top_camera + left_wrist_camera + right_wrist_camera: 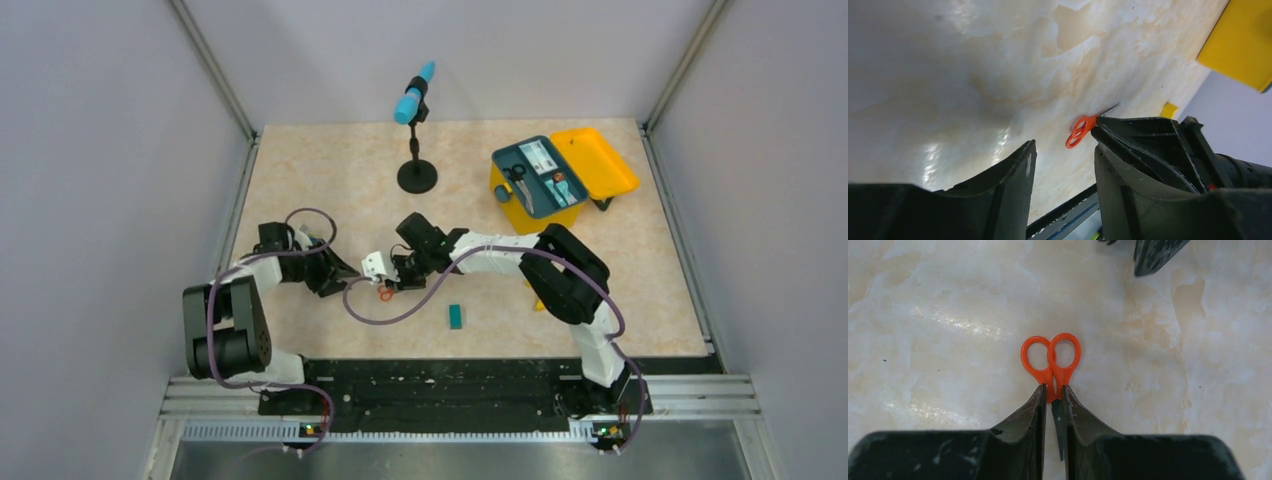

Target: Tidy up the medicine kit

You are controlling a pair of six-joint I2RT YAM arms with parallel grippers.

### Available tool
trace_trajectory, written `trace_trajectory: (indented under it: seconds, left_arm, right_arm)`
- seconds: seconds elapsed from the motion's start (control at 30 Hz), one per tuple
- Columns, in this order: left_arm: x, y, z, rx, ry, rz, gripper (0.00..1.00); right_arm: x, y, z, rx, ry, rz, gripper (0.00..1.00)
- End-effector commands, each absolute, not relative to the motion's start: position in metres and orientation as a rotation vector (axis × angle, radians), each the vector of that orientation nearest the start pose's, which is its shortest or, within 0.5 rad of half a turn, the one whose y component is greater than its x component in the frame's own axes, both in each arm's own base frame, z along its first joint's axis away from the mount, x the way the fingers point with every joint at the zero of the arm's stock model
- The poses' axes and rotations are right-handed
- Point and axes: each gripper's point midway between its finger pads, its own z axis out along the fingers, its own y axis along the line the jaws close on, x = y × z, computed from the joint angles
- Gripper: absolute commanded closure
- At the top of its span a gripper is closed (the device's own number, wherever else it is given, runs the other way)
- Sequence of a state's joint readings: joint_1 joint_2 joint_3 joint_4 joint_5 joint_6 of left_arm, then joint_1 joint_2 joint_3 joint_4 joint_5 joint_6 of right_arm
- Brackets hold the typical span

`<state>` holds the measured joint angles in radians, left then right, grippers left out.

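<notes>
The yellow medicine kit (520, 208) stands open at the back right, lid (596, 160) folded back, its dark teal insert tray (541, 176) holding black-handled scissors and other small items. Small orange-handled scissors (1050, 362) lie on the table near the middle; they also show in the top view (385, 293) and the left wrist view (1079, 131). My right gripper (1053, 390) is shut on the scissors at the pivot, blade pointing back between the jaws. My left gripper (1063, 150) is open and empty just left of them (345, 272).
A black microphone stand (417, 176) with a blue head stands at the back centre. A small teal block (456, 316) lies near the front. A small yellow piece (1169, 109) lies by the right arm. Grey walls enclose the table on three sides.
</notes>
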<state>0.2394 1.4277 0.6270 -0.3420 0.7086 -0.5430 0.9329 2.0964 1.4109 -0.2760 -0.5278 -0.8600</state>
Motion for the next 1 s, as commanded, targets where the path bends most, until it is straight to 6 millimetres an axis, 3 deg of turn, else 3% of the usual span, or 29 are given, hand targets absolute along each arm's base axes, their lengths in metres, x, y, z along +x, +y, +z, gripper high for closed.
trace_trajectory:
  seconds: [0.0,0.3,0.57,0.97]
  left_arm:
    - [0.285,-0.086,0.051,-0.598,2.574,-1.033,0.49]
    - [0.279,-0.110,0.025,-0.540,2.717,-1.067,0.51]
    - [0.275,-0.120,0.015,-0.565,2.758,-1.106,0.59]
    - [0.279,-0.131,0.003,-0.583,2.781,-1.148,0.60]
  right_arm:
    - [0.232,0.384,-0.051,-2.133,1.610,0.572,0.86]
    - [0.229,0.376,-0.058,-2.121,1.627,0.549,0.86]
    - [0.231,0.377,-0.057,-2.081,1.656,0.548,0.86]
    - [0.229,0.374,-0.058,-2.050,1.692,0.548,0.86]
